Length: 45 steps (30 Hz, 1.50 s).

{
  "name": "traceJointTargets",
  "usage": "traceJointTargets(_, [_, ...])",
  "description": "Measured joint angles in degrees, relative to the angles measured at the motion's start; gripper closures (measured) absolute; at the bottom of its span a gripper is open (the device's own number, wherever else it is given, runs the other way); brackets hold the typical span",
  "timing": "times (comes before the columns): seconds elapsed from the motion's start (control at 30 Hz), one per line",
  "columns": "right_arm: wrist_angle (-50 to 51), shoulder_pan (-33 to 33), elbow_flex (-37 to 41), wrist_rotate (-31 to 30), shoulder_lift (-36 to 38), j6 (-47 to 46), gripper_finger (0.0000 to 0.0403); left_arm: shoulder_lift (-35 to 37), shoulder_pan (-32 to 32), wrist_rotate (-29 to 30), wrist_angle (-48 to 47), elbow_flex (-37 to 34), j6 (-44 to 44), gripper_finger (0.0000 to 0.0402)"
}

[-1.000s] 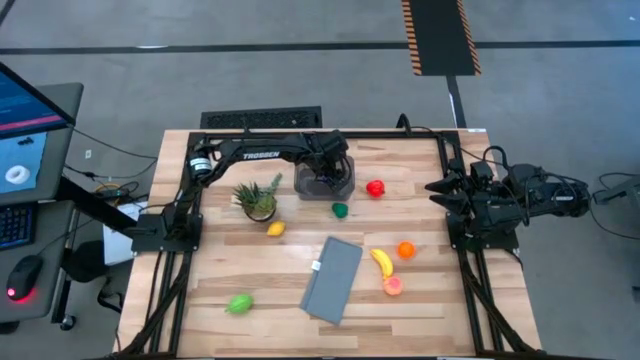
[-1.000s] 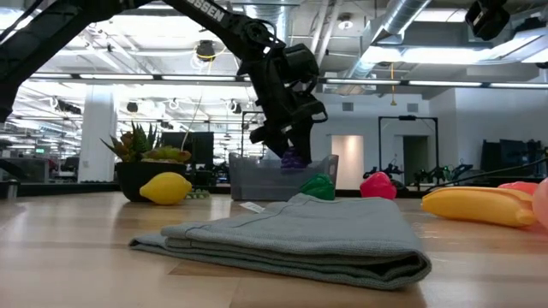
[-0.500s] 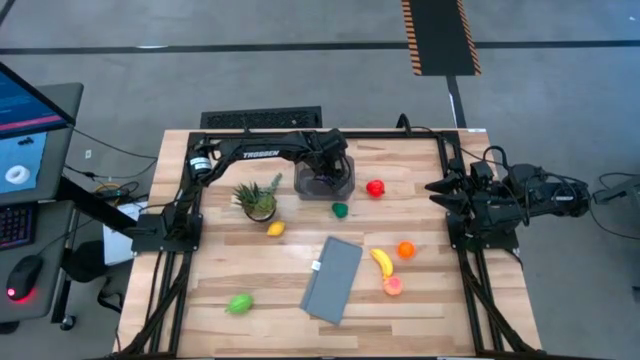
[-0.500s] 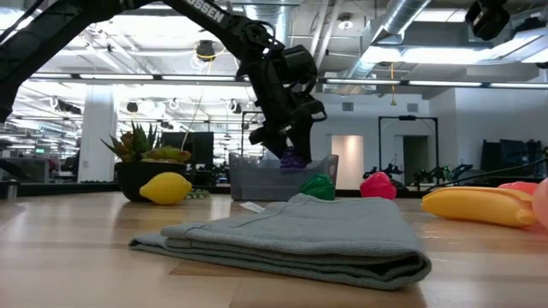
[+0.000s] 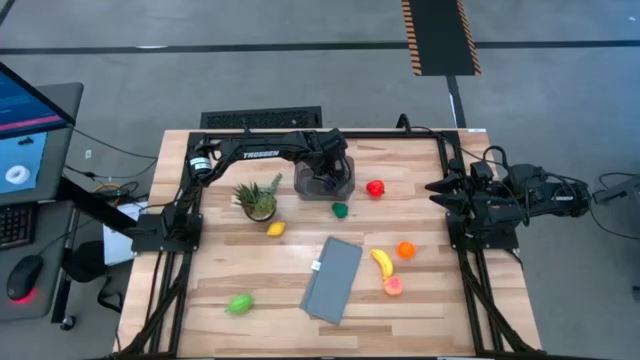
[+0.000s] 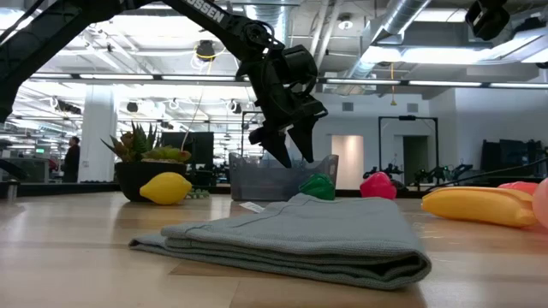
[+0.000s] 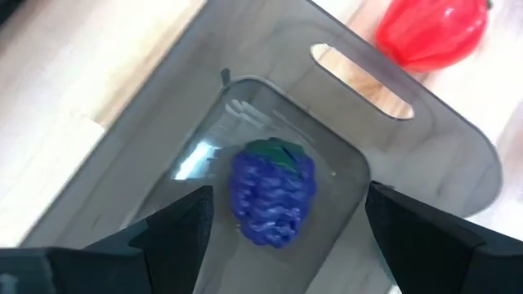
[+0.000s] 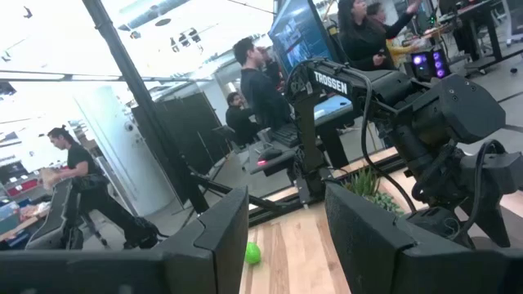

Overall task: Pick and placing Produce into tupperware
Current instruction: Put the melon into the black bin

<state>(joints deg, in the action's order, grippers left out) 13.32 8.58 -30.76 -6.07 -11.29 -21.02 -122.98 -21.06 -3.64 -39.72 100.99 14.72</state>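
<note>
My left gripper hangs open over the smoky-grey tupperware, near the table's far edge. A purple grape bunch lies on the tub's floor, between and below the fingers, touching neither. On the table lie a red fruit, a dark green piece, a lemon, an orange, a banana, a pink piece and a light green piece. My right gripper waits open at the right edge.
A spiky potted plant stands left of the tub. A folded grey cloth lies in the table's middle toward the near edge. Bare wood shows in the near left area. People stand in the room beyond the table in the right wrist view.
My left gripper has opened above the tub and let go of the purple grape bunch. The bunch, held between the fingertips just over the rim before, has dropped into the tupperware and no longer shows in the low view. The arm has stayed in place.
</note>
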Motion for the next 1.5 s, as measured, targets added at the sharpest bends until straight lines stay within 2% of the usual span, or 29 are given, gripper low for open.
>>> traceJointTargets(0.3, [1.69,0.01,0.00,0.00,0.00,-0.02,0.0217,0.36,0.21,-3.04,-1.68,0.71,0.44,0.0094])
traceJointTargets(0.53, [1.70,0.00,0.00,0.00,0.00,-0.02,0.0217,0.42,0.42,-1.39,-6.71,8.11,-1.16,0.0094])
traceJointTargets(0.63, [2.31,0.01,0.00,0.00,0.00,-0.02,0.0217,0.48,0.63,-0.57,-11.68,12.22,-2.22,0.0095])
traceJointTargets(0.83, [5.37,0.00,0.00,0.04,0.00,-0.04,0.0217,0.50,2.43,0.62,-28.25,22.22,-4.27,0.0095])
traceJointTargets(1.07, [6.36,0.01,0.00,0.32,0.00,-0.02,0.0217,0.52,6.87,6.61,-39.14,33.97,-2.71,0.0095])
traceJointTargets(1.33, [6.14,0.00,0.00,2.19,0.00,0.46,0.0217,5.23,12.25,13.26,-37.17,32.72,4.72,0.0095])
traceJointTargets(1.5, [6.39,0.02,0.00,2.16,0.00,0.46,0.0217,5.69,16.30,11.82,-43.85,32.70,10.26,0.0095])
